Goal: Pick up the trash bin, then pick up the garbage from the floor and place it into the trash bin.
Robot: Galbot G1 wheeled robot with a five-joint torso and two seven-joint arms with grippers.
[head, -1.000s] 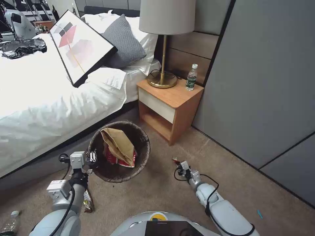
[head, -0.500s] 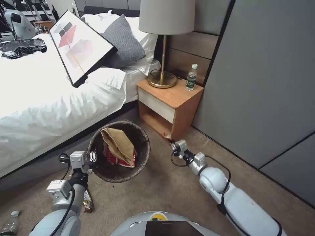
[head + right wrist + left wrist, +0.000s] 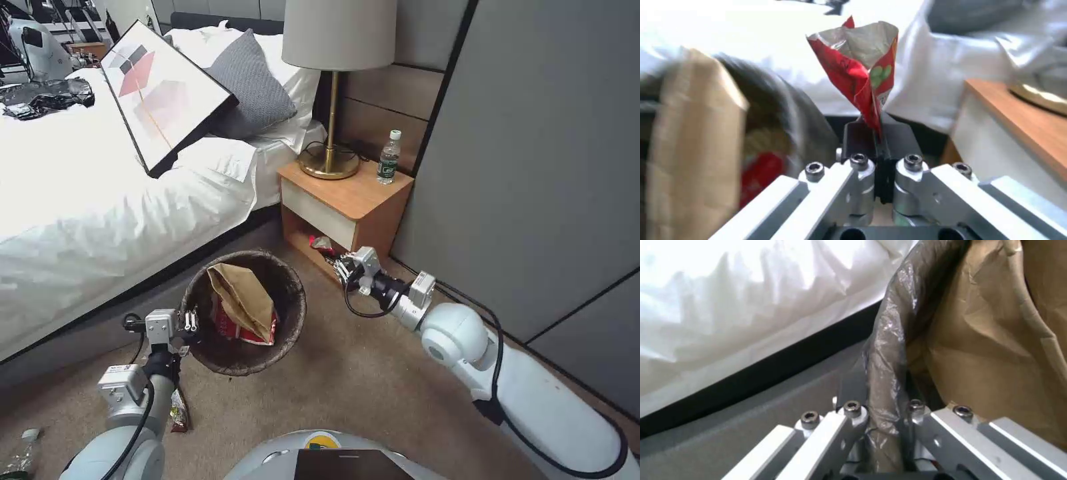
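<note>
My left gripper is clenched on the trash bin rim, pinching the bag liner, which holds the bin off the floor and mouth-up for drops. My right gripper has its jaws clamped on a red wrapper, which sticks up past the jaws, beside the nightstand. The bin sits near, to that gripper's left. A tan paper bag is inside the bin already.
</note>
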